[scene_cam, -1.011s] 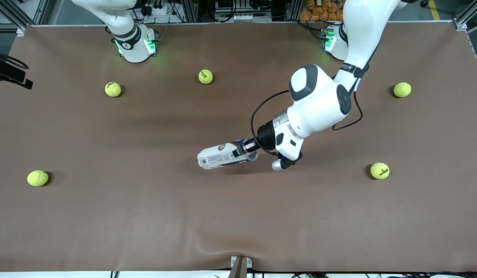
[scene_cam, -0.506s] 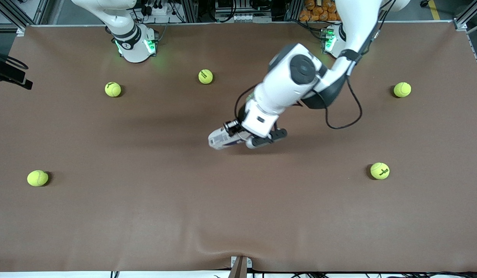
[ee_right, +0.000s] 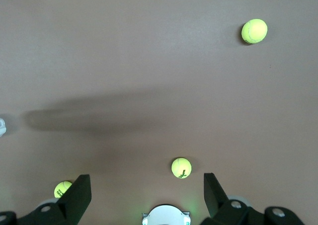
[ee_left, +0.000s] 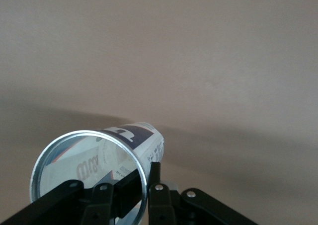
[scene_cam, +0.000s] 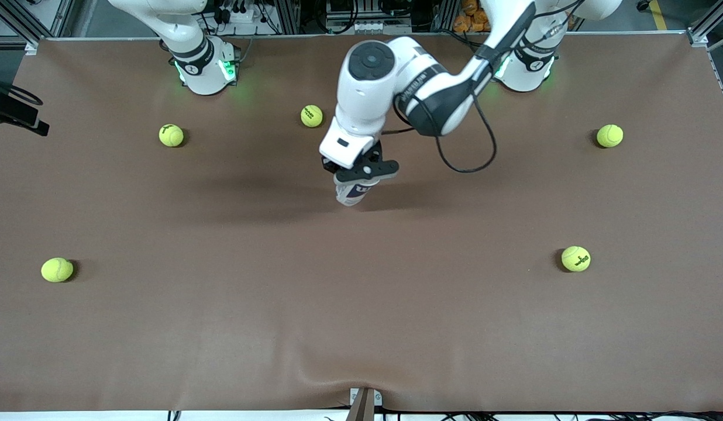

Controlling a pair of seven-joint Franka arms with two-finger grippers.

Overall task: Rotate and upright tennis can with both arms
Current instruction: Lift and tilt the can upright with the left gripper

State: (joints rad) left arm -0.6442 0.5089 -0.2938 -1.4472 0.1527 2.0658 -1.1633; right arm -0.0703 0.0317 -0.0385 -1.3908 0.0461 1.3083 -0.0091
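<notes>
I see my left gripper [scene_cam: 361, 171], clenched on the clear-plastic labelled tennis can [scene_cam: 354, 192], has swung it nearly upright; right gripper [ee_right: 148, 195] waits, released.

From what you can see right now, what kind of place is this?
Probably a robotics lab: two white arms are bolted at a brown-covered table, aluminium framing and cables edge it, and the left gripper holds a tennis can among scattered tennis balls.

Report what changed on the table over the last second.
The left claw, still shut on the tennis can, carried it farther from the front camera and swung it from lying flat to nearly upright. The five tennis balls and the waiting right claw, open, stayed put.
</notes>
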